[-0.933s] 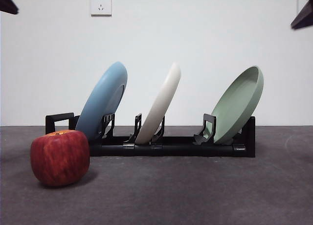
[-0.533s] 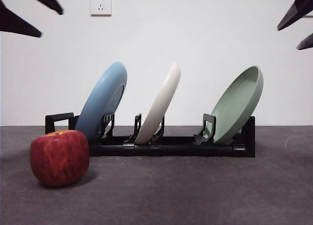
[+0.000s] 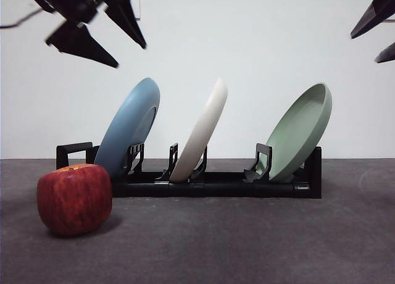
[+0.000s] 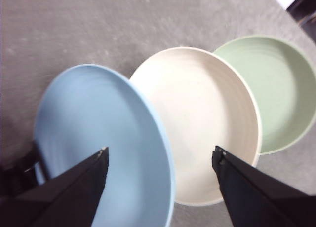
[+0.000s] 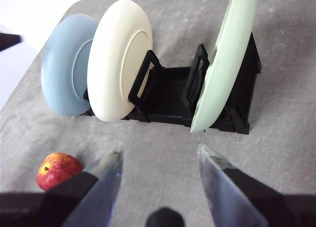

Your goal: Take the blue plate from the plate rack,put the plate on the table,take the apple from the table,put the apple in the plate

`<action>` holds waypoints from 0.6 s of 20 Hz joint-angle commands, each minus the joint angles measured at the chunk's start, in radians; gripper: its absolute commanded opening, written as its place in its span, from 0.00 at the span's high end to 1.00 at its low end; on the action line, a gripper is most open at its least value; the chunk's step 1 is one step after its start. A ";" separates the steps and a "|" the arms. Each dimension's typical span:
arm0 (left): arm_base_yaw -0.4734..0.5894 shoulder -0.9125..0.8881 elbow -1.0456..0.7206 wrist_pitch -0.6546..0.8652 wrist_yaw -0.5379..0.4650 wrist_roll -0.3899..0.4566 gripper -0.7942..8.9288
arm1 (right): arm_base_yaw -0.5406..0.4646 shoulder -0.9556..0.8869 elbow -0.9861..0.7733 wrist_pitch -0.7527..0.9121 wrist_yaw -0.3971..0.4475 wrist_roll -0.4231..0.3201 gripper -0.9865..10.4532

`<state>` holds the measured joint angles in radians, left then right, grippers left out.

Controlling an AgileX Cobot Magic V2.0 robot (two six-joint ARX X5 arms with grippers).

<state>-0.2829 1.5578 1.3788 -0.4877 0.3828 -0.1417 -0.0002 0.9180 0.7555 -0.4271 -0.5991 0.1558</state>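
Left gripper (image 4: 160, 155) agape above blue plate (image 4: 101, 145)

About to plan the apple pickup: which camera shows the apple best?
The front view: the apple sits near and large on the table, left of the plate rack, fully unobstructed. The right wrist view shows it small, beside a jaw. The left wrist view does not show it.

— What has moved since a second ago?
— The left gripper (image 3: 123, 46) has swung in from the top left corner, jaws spread, and now hangs above the blue plate (image 3: 128, 128).
— And the right gripper (image 3: 384, 34)?
— It dropped slightly into view, top right.
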 commanded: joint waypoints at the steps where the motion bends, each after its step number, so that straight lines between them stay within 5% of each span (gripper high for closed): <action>1: -0.017 0.056 0.004 0.008 -0.025 0.015 0.56 | 0.002 0.001 0.005 0.003 0.003 -0.015 0.69; 7: -0.039 0.138 0.004 0.019 -0.040 0.039 0.59 | 0.002 0.001 0.005 0.003 0.003 -0.015 0.69; 10: -0.052 0.139 0.004 0.034 -0.037 0.042 0.95 | 0.002 0.001 0.005 0.003 0.003 -0.015 0.69; 12: -0.058 0.138 0.004 0.057 -0.033 0.042 0.93 | 0.002 0.001 0.005 0.003 0.003 -0.015 0.69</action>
<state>-0.3378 1.6901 1.3842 -0.4377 0.3511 -0.1127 -0.0002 0.9180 0.7555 -0.4271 -0.5991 0.1555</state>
